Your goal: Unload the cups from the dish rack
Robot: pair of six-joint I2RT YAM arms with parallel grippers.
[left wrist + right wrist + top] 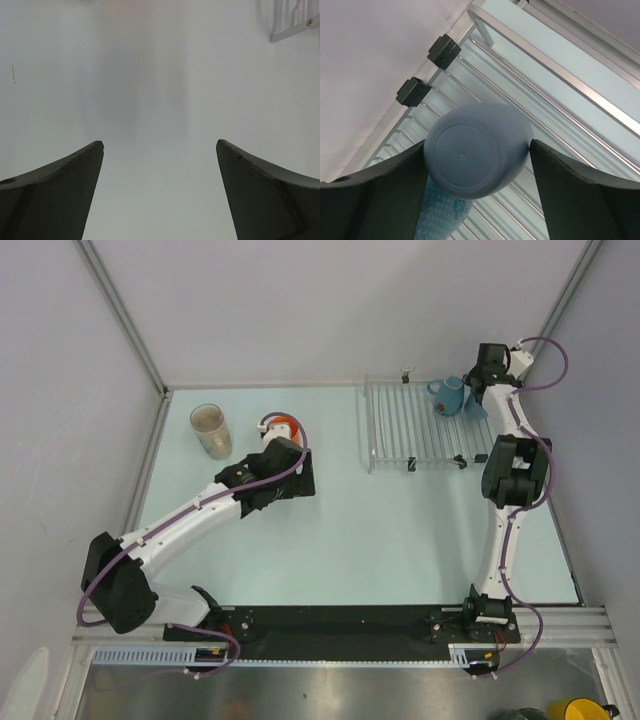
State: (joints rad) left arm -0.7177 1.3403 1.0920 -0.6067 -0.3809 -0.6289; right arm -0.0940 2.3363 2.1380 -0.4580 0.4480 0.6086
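At upper right of the overhead frame, we find the teal-blue mug (447,396) and light-blue cup (475,407) yet to leave the dish rack (400,430), our right gripper (478,145) straddling one, grasp impossible to tell, while beige tumbler (211,430) and orange mug (285,424) stand unloaded on the bench (380,540) by our released left gripper (160,145).

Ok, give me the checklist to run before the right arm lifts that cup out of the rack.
1. Light-blue cup between the right pincer's fingers: ok, one finger at each side.
2. Clamp firm on the cup: cannot tell.
3. Teal mug clear of the lift: cannot tell, it sits close beside on the dish rack.
4. Left pincer open with nothing in it: ok.
5. Left arm out of the way: ok, it is by the orange mug, apart from the rack.
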